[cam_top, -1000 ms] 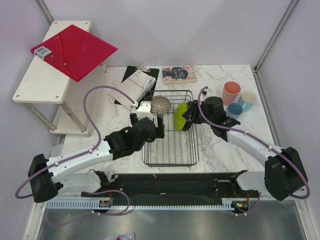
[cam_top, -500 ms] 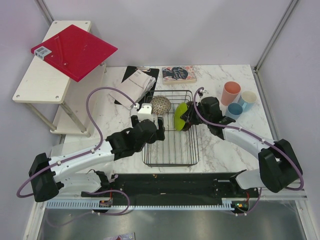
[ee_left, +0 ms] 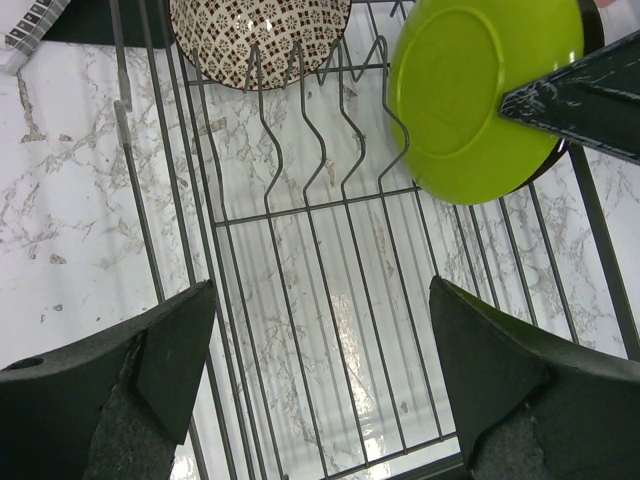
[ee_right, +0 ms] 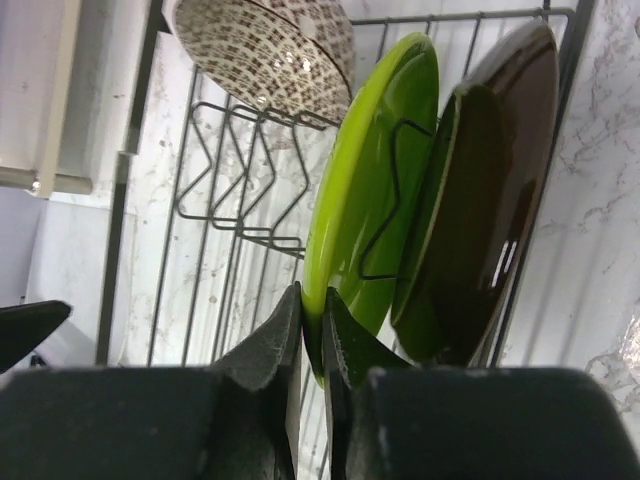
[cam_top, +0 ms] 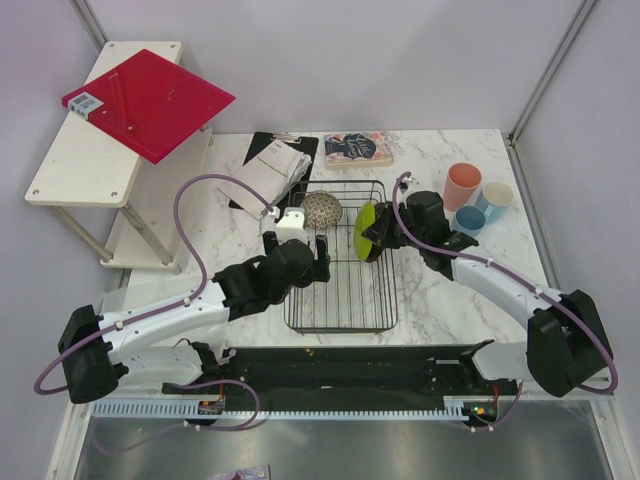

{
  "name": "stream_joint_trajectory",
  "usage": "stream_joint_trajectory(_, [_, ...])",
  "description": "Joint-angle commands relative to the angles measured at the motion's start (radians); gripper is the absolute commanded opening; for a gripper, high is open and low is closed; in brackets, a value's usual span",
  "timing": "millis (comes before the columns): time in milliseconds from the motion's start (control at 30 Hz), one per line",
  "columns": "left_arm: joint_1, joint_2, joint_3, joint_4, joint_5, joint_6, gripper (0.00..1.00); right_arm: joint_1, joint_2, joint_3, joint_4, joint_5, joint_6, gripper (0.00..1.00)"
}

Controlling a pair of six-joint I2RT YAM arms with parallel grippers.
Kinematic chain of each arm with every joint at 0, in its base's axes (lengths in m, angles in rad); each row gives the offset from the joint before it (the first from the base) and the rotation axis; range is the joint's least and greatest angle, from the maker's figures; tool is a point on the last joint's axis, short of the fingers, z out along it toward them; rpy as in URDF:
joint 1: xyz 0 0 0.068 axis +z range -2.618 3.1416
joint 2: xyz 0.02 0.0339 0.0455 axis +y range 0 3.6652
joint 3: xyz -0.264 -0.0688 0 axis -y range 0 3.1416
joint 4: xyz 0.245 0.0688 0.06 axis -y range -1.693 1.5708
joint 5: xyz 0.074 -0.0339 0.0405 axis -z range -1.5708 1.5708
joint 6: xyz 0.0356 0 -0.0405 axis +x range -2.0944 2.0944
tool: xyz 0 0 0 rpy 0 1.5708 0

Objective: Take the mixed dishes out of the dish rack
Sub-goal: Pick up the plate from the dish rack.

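Since half a second ago the lime green plate (cam_top: pixel 365 230) has tipped nearer to upright, showing from above as a thinner sliver, and the right arm's elbow has swung back out toward 3 o'clock; the left arm has hardly shifted.

The right gripper (ee_right: pixel 310 300) has its jaws clamped on the green plate's rim, one finger on each face. The plate stands on edge among the wire dividers at the 1 o'clock corner of the dish rack (cam_top: pixel 340 290). Just beside it, on the 3 o'clock side, the red floral plate with dark back (ee_right: pixel 490 190) leans against the same wires, dark glossy side showing.

At the rack's 12 o'clock end the speckled beige-brown bowl (cam_top: pixel 321 208) rests tilted on its side.

The left gripper (ee_left: pixel 320 290) hangs over the rack's 9 o'clock half with its jaws wide apart, holding nothing.

On the tabletop (cam_top: pixel 440 290), toward 2 o'clock of the rack, the pink cup (cam_top: pixel 462 185), light blue mug (cam_top: pixel 495 200) and darker blue cup (cam_top: pixel 469 219) stand close together.
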Motion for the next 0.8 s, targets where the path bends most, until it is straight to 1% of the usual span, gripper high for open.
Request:
stream_joint_trajectory(0, [0.005, -0.006, 0.000, 0.010, -0.007, -0.040, 0.93, -0.003, -0.089, 0.099, -0.060, -0.014, -0.031, 0.04])
stream_joint_trajectory(200, [0.005, -0.009, 0.008, 0.010, -0.005, -0.038, 0.93, -0.002, -0.145, 0.193, -0.150, -0.104, -0.062, 0.01])
stream_joint_trajectory(333, [0.003, -0.013, 0.015, 0.010, -0.007, -0.029, 0.93, 0.000, -0.195, 0.254, -0.218, -0.123, -0.104, 0.00])
stream_joint_trajectory(367, [0.005, -0.014, 0.015, 0.010, -0.008, -0.024, 0.93, 0.001, -0.221, 0.264, -0.247, -0.112, -0.141, 0.00])
stream_joint_trajectory(467, [0.005, -0.022, 0.020, 0.011, -0.013, -0.012, 0.92, 0.044, -0.267, 0.291, -0.324, 0.027, -0.227, 0.00])
stream_joint_trajectory(500, [0.005, -0.023, 0.026, 0.010, -0.014, -0.011, 0.92, 0.076, -0.276, 0.284, -0.338, 0.134, -0.271, 0.00])
stream_joint_trajectory(533, [0.006, -0.026, 0.028, 0.010, -0.016, 0.000, 0.92, 0.093, -0.286, 0.275, -0.347, 0.173, -0.287, 0.00])
stream_joint_trajectory(567, [0.006, -0.025, 0.031, 0.010, -0.016, 0.006, 0.91, 0.111, -0.309, 0.261, -0.353, 0.243, -0.305, 0.00])
stream_joint_trajectory(600, [0.008, -0.026, 0.043, 0.005, -0.021, 0.014, 0.91, 0.156, -0.318, 0.227, -0.355, 0.302, -0.336, 0.00])
stream_joint_trajectory(633, [0.011, -0.025, 0.049, 0.002, -0.024, 0.019, 0.91, 0.185, -0.329, 0.209, -0.355, 0.436, -0.358, 0.00])
stream_joint_trajectory(667, [0.015, -0.026, 0.055, -0.004, -0.027, 0.031, 0.91, 0.217, -0.344, 0.187, -0.342, 0.509, -0.379, 0.00])
stream_joint_trajectory(700, [0.018, -0.026, 0.069, -0.007, -0.034, 0.035, 0.91, 0.284, -0.349, 0.140, -0.333, 0.579, -0.394, 0.00])
stream_joint_trajectory(733, [0.022, -0.026, 0.075, -0.013, -0.037, 0.042, 0.91, 0.320, -0.350, 0.118, -0.324, 0.732, -0.452, 0.00])
stream_joint_trajectory(767, [0.028, -0.029, 0.084, -0.013, -0.042, 0.052, 0.91, 0.360, -0.347, 0.101, -0.301, 0.805, -0.474, 0.00])
